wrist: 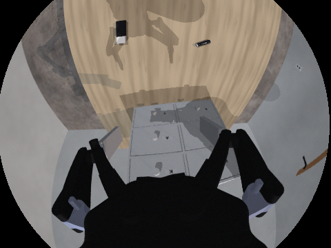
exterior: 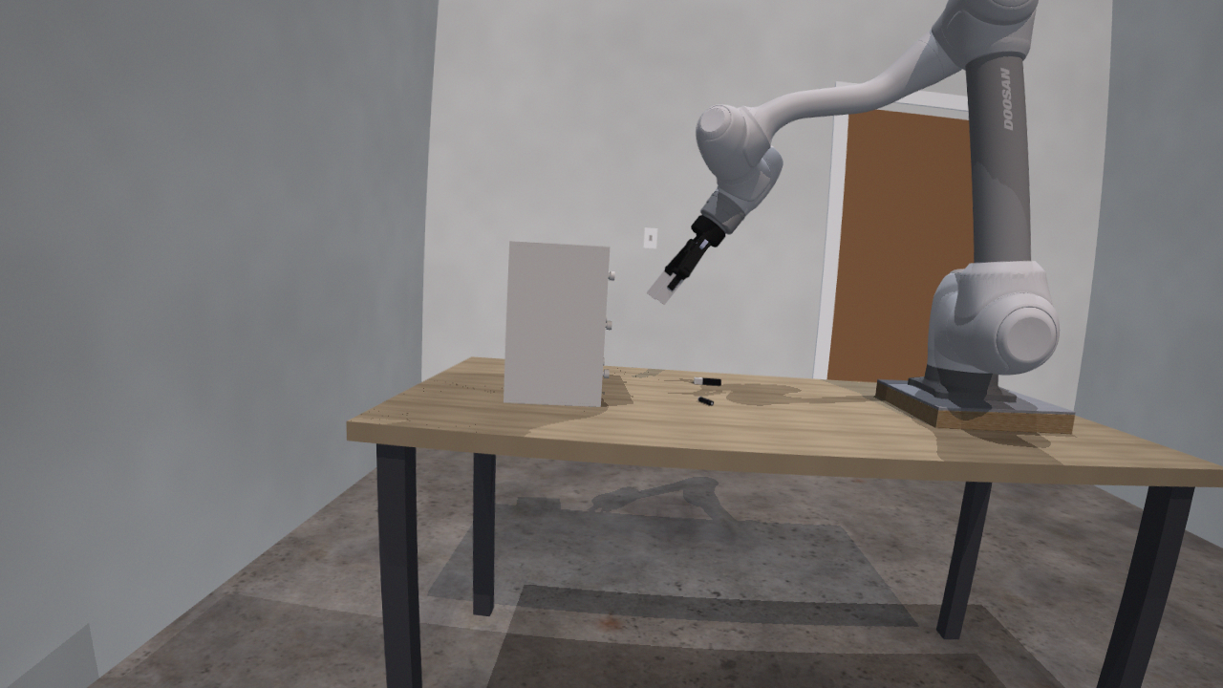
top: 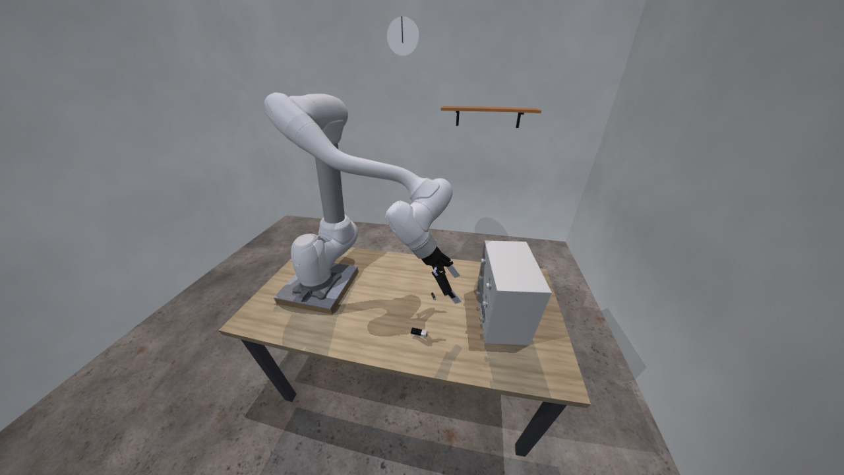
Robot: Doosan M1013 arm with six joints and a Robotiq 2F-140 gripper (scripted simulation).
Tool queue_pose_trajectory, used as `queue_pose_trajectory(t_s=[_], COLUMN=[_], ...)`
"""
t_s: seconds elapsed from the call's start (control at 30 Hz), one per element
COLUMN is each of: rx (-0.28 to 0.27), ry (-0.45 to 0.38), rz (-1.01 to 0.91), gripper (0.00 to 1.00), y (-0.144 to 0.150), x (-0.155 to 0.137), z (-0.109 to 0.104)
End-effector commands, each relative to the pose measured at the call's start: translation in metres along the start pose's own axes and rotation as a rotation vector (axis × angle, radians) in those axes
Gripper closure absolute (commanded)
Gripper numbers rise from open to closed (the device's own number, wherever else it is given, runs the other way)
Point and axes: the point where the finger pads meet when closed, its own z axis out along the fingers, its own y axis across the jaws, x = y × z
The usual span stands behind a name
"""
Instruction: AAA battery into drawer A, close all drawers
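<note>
The AAA battery [top: 433,295] [exterior: 705,401] [wrist: 203,43], small and dark, lies on its side on the table between the arm's base and the chest. The chest [top: 520,265] [exterior: 555,325] [wrist: 156,145] is a pale upright box with two columns of drawers with small knobs, on a front facing the arm. The drawers in view look pushed in. The letters are too small to read, so I cannot tell which drawer is A. My gripper [top: 455,285] [exterior: 662,288] [wrist: 160,129] is open and empty, tilted toward the chest front, in the air short of it and above the table.
A black and white block [top: 418,332] [exterior: 707,381] [wrist: 121,32] lies on the wooden table [top: 377,265] [exterior: 812,444] [wrist: 186,72], nearer the front edge in the top view. The arm's base plate [top: 289,299] [exterior: 1000,418] stands at the far end from the chest. A shelf [top: 489,109] hangs on the wall.
</note>
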Motion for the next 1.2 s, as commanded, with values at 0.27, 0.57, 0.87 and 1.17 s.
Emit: queue_pose_trajectory(t_s=[0.27,0.57,0.87,1.17], rx=[-0.034,-0.035,-0.034,-0.034], ry=[-0.146,-0.202,-0.278,-0.353], rz=[-0.005,-0.004,-0.002,-0.001], gripper=[0.0,0.0,0.0,0.0], y=[0.004,0.004,0.004,0.005], x=[-0.004,-0.005,-0.007,-0.008], z=[0.015,0.022,0.031,0.039])
